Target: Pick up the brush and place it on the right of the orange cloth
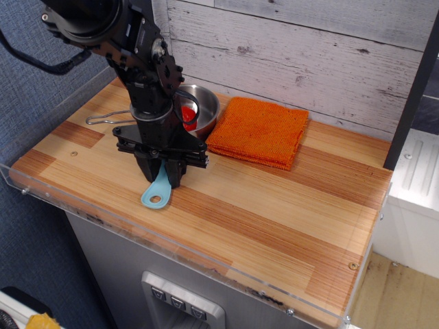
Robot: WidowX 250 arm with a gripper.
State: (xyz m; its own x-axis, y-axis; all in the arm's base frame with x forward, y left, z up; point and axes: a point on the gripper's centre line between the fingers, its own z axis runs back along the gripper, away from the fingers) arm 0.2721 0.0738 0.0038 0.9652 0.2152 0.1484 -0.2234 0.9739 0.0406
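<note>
Gripper (pixel 160 177) clamped tight on brush (pixel 158 192) handle, w/ fingers nearly together.

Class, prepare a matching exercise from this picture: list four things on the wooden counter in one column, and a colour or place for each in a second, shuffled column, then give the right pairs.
Things:
1. brush
2. orange cloth
3. steel pan
4. red ball

Descriptions:
A. lies inside the pan
B. folded by the back wall, right of the pan
C. light-blue handle pinched in the gripper
D. wire handle points left

Pairs: 1-C, 2-B, 3-D, 4-A
</note>
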